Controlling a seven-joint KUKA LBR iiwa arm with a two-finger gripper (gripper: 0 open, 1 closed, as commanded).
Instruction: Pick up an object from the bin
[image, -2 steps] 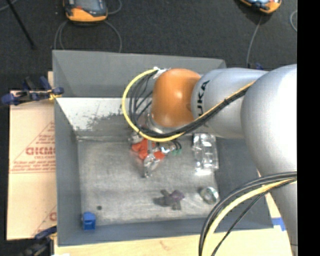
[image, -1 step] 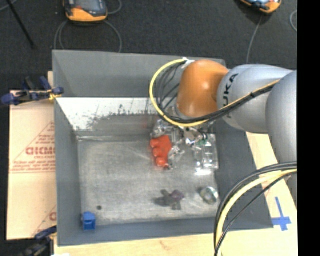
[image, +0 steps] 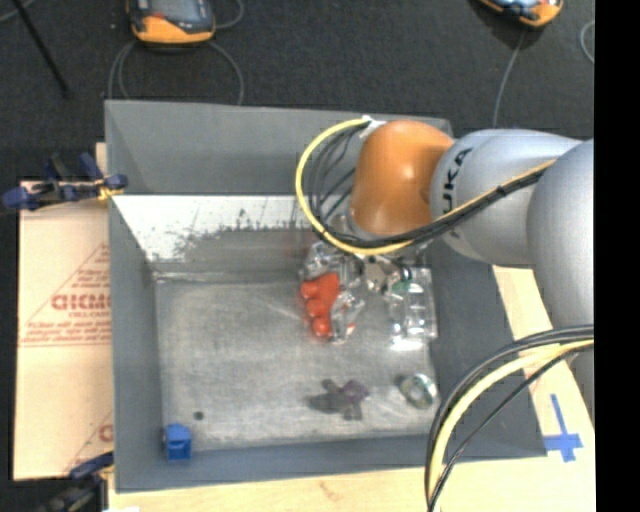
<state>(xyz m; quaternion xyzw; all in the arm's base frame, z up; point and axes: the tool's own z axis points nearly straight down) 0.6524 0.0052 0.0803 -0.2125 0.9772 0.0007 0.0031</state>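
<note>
Gripper is down in the far-right part of the bin, close to the back wall. The wrist's orange cover and a yellow-black cable loop sit right above it and hide most of it, so I can't tell whether it's open or closed.

Nearest thing: a red lumpy object, touching or just beside the gripper on its left side. Can't tell if it's gripped or only alongside.

Around it:
- clear crinkled plastic packet just to the right of the gripper, partly under the arm
- small round silvery-green piece near the right wall, towards the front
- dark grey flat piece with an irregular, splayed outline near the front, below the red object and well apart from it
- blue cube alone in the front-left corner, far from everything else

In the way: the packet crowds the gripper from the right and the back wall is close behind it. The left side is open floor, bare metal with dark speckling along the back wall.

Count in the bin: 1 red object, 1 clear packet, 1 round piece, 1 dark flat piece, 1 blue cube; five things, none stacked.
</note>
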